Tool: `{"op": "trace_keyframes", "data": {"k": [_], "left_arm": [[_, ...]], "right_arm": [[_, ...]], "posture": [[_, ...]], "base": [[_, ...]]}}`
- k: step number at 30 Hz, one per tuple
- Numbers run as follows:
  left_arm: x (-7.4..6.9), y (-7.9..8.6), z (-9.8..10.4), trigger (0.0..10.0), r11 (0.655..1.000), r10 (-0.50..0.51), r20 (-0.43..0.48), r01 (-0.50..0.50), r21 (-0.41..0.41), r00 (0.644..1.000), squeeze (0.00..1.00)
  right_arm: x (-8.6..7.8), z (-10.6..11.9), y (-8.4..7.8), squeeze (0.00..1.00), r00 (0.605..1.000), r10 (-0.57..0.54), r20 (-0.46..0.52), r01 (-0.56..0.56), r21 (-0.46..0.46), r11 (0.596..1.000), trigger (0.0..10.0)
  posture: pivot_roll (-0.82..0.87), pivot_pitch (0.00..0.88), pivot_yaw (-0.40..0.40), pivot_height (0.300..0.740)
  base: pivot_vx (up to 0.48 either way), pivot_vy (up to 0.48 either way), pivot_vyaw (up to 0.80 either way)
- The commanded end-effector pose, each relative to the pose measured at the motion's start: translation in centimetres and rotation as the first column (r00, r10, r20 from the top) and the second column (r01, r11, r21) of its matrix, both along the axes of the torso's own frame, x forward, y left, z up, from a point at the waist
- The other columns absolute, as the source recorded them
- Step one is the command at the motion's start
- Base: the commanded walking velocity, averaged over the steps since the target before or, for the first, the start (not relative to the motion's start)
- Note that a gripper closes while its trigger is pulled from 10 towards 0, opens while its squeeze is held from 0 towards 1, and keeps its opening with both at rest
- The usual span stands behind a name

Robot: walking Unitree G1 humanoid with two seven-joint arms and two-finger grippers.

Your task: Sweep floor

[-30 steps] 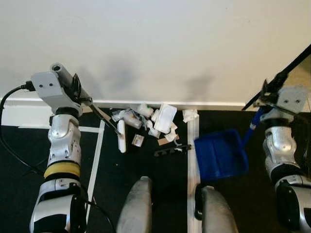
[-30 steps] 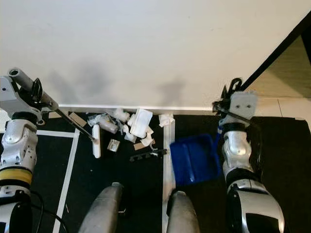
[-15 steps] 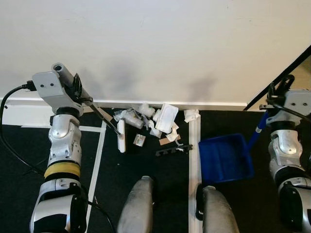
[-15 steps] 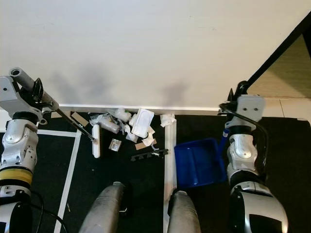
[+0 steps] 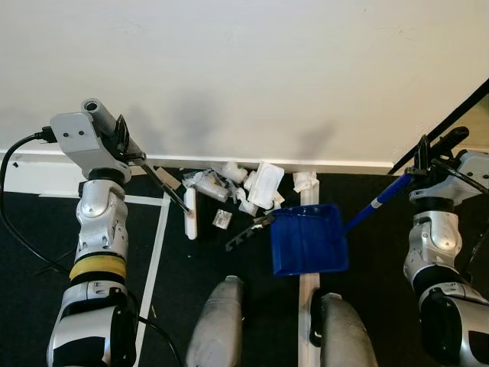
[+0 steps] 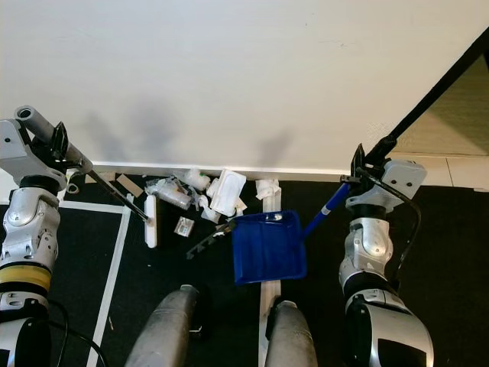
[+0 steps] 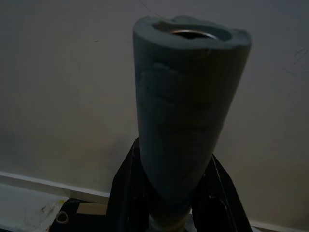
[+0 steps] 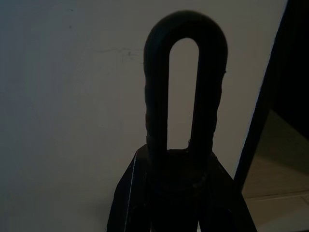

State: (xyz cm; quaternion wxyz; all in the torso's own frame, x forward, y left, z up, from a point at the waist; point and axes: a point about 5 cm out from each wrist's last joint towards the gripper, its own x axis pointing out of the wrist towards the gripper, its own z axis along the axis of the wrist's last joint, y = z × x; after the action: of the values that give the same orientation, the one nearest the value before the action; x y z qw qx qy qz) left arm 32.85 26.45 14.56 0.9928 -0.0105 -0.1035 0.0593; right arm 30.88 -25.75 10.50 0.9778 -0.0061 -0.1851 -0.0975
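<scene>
Litter [image 5: 237,186] lies heaped against the baseboard [image 5: 344,163]: crumpled paper, small cartons, a black comb-like strip [image 5: 248,232]. You should find it light and loose, apt to scatter, so push low and slowly. Your left claw [image 7: 166,193] is clamped on the broom's grey foam grip [image 7: 186,106]; broom head [image 5: 190,215] rests beside the heap. Your right claw [image 8: 181,188] grips the dustpan's looped handle [image 8: 183,72]; blue dustpan [image 5: 308,239] sits tilted, just beside the litter. Whether its lip touches the floor is hard to tell.
</scene>
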Motion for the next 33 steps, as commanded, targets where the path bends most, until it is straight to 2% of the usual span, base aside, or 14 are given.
{"op": "trace_keyframes", "data": {"k": [1,10,12,13,21,28,33], "left_arm": [[-0.1,0.0,0.6,10.0,1.0,-0.002,0.037,0.002,0.001,0.999,0.0],[-0.1,0.1,0.6,10.0,1.0,-0.005,0.035,0.005,0.007,0.999,0.0],[-0.1,0.1,0.6,10.0,1.0,-0.006,0.034,0.005,0.008,0.999,0.0],[-0.1,0.0,0.7,10.0,1.0,-0.008,0.035,0.008,0.011,0.999,0.0],[-0.2,0.1,0.7,10.0,1.0,-0.011,0.035,0.01,0.015,0.999,0.0],[-0.2,0.3,0.7,10.0,1.0,-0.011,0.034,0.011,0.018,0.999,0.0],[-0.2,0.3,0.7,10.0,1.0,-0.013,0.034,0.012,0.02,0.999,0.0]], "right_arm": [[-0.6,-0.3,-0.1,0.0,1.0,0.007,0.009,-0.007,-0.019,1.0,10.0],[-0.7,0.9,-1.6,0.0,0.999,-0.016,0.043,0.019,-0.063,0.998,10.0],[-0.7,1.0,-1.9,0.0,0.999,-0.022,0.039,0.025,-0.075,0.997,10.0],[-0.8,1.1,-2.4,0.0,0.999,-0.027,0.021,0.029,-0.116,0.993,10.0],[-1.2,1.2,-3.3,0.0,0.998,-0.059,-0.001,0.058,-0.184,0.981,10.0],[-1.5,-0.3,-2.6,0.0,0.997,-0.054,-0.056,0.044,-0.166,0.985,10.0],[-1.8,-1.9,-1.0,0.0,0.995,-0.037,-0.095,0.025,-0.121,0.992,10.0]], "posture": [[0.24,0.269,0.085,0.74],[0.24,0.266,0.089,0.74],[0.24,0.265,0.091,0.74],[0.25,0.266,0.091,0.74],[0.25,0.265,0.093,0.74],[0.25,0.262,0.094,0.74],[0.26,0.26,0.097,0.74]], "base": [[0.0,0.0,0.0],[0.0,0.0,0.0],[0.0,0.0,0.0],[0.0,0.0,0.0],[0.0,0.0,0.0],[0.0,0.0,0.0],[0.0,0.0,0.0]]}}
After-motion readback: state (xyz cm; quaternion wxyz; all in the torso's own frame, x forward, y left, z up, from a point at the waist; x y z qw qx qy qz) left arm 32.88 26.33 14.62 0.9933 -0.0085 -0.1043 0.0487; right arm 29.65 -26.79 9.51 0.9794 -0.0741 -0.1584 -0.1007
